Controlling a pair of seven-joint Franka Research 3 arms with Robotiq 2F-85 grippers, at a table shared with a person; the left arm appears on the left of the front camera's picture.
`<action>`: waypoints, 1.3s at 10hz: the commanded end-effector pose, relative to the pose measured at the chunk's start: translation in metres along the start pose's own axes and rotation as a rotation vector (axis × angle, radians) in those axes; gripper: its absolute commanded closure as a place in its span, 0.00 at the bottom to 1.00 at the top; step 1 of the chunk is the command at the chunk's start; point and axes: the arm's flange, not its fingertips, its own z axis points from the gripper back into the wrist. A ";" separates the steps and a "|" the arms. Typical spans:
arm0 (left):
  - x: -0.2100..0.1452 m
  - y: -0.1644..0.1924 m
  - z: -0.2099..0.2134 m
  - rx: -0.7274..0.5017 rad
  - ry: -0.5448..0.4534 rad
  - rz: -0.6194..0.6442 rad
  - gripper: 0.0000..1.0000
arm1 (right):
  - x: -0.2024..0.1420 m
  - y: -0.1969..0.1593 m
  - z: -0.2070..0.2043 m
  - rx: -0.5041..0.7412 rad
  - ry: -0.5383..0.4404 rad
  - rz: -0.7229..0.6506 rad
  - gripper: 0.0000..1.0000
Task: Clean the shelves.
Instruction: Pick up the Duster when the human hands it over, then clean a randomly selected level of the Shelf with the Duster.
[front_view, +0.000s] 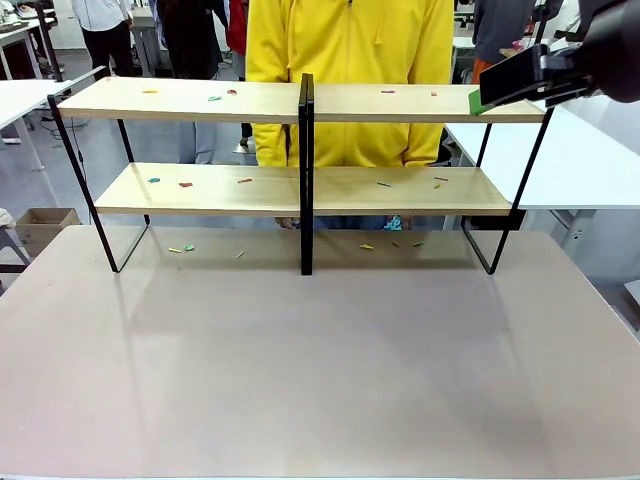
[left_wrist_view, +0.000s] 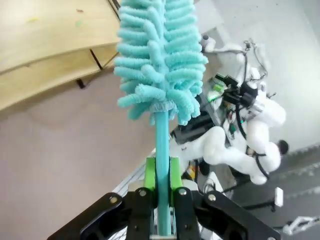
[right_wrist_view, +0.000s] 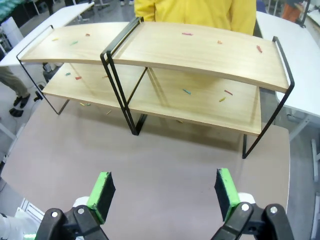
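The shelves (front_view: 200, 100) stand along the far edge of the desk (front_view: 320, 380), with both long wooden boards crossed by a black centre upright. Small coloured scraps (front_view: 184, 184) lie scattered on both boards and on the desk under the lower one. A person in a yellow jacket (front_view: 350, 60) stands just behind the shelves.

The left end effector (left_wrist_view: 162, 172) is pinching the handle of a teal fluffy duster (left_wrist_view: 160, 55), with the shelves off to one side. The right end effector (right_wrist_view: 165, 192) is spread wide with nothing between its green pads. In the front view it hangs at the right end of the top board.
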 end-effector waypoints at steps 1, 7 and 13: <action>-0.036 0.040 0.054 0.028 -0.176 0.038 1.00 | 0.000 0.001 0.001 -0.001 -0.003 -0.003 0.00; -0.078 0.062 0.101 0.042 -0.219 0.088 1.00 | 0.000 0.001 0.001 -0.001 -0.003 -0.003 0.00; -0.078 0.062 0.101 0.042 -0.219 0.088 1.00 | 0.000 0.001 0.001 -0.001 -0.003 -0.003 0.00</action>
